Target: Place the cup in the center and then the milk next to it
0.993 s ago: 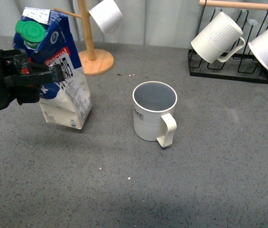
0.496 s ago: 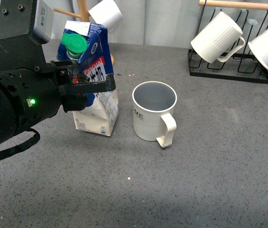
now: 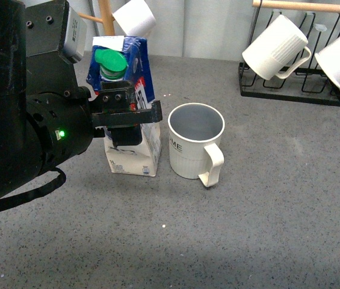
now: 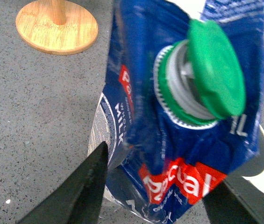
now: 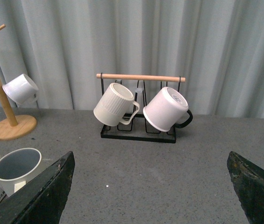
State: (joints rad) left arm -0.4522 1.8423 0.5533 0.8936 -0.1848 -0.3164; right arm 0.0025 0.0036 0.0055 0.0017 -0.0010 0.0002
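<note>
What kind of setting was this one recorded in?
Probably a staged test bench dressed as a coffee corner rather than a real kitchen: a grey speckled tabletop, a plain pleated curtain as backdrop, and mugs hung on a wooden mug tree and a wire rack.

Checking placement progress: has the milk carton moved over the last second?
Yes. Gripped by the left tool, the milk has travelled right, toward the unmoved cup, and is now close beside it, nearly upright.
</note>
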